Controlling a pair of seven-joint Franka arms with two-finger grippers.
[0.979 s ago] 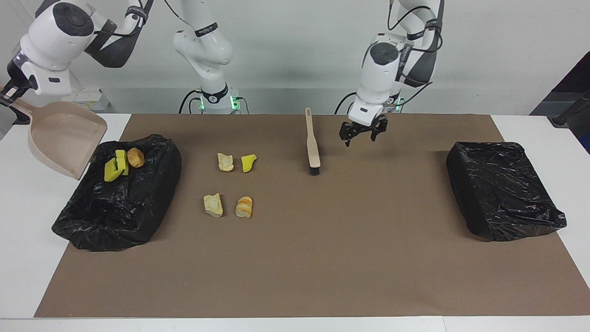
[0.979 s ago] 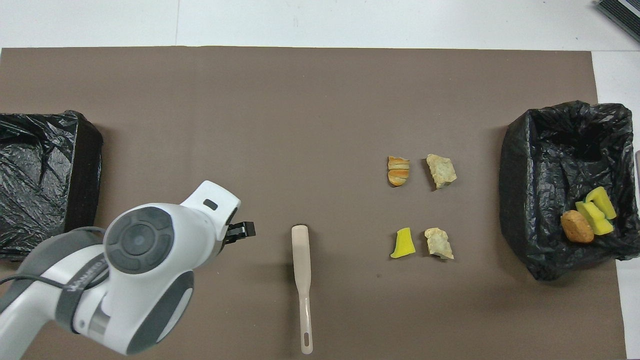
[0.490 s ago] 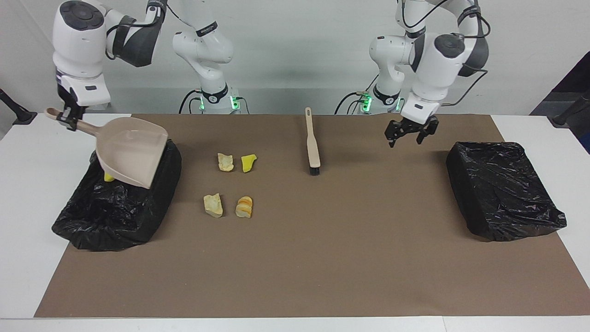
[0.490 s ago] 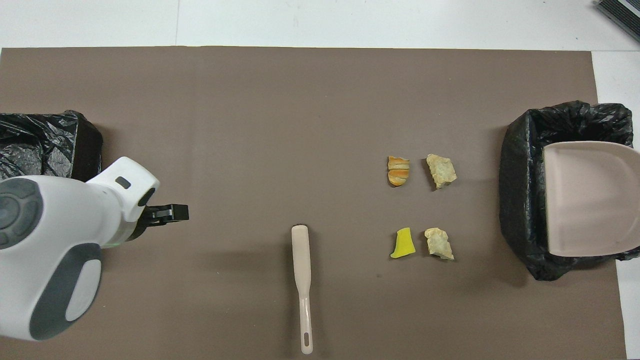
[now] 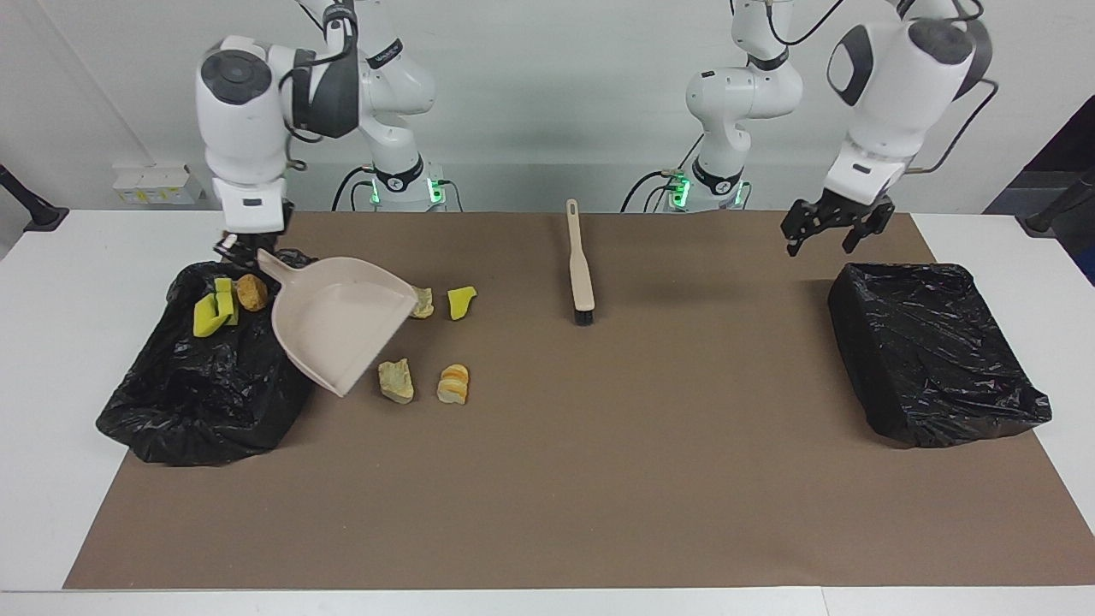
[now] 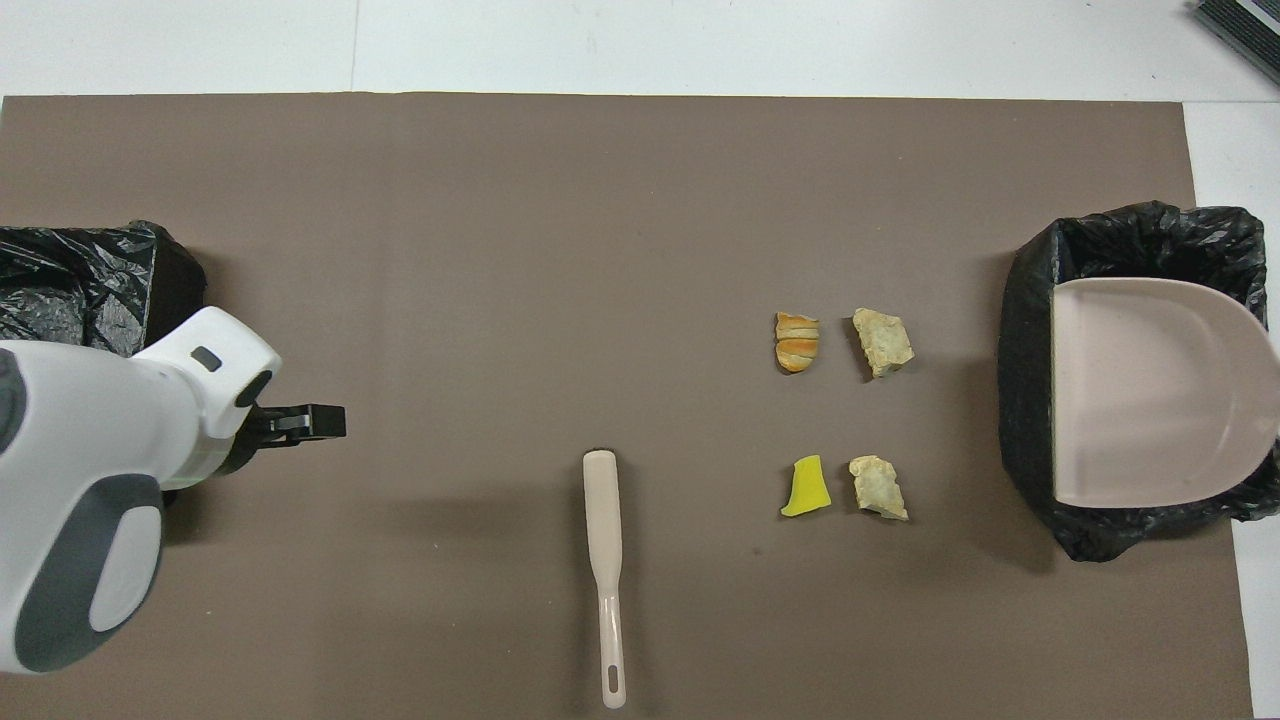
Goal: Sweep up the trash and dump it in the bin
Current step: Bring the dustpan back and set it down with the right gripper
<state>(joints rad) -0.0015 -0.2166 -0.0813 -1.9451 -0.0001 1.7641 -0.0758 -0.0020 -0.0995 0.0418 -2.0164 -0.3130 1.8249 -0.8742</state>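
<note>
Right gripper (image 5: 242, 247): one, fingers closed on the handle of the beige dustpan (image 5: 342, 321), which hangs tilted in the air over the edge of the nearby bin and the mat beside it. In the overhead view the pan (image 6: 1150, 390) covers most of that bin's opening.

Left gripper (image 5: 834, 229): one, jaws spread wide, holding nothing, in the air over the mat just beside the second bin, at the left arm's end of the table.

Bins: two, both lined with black bags. One (image 5: 205, 376) at the right arm's end, one (image 5: 932, 351) at the left arm's end.

Trash, seven pieces counted:
- In the right arm's bin, three: two yellow-green sponge pieces (image 5: 214, 310) and one brown bread chunk (image 5: 251, 292).
- On the mat, four: one yellow sponge piece (image 6: 806, 486), one tan chunk (image 6: 878, 487) beside it, one orange-streaked chunk (image 6: 797, 341), one beige chunk (image 6: 882, 341) beside that. The second pair lies farther from the robots than the first.

Brush (image 5: 581, 267): one, beige with black bristles, flat on the mat, mid-table, untouched.

Brown mat (image 5: 599, 479): one, covering the white table (image 5: 51, 342).
</note>
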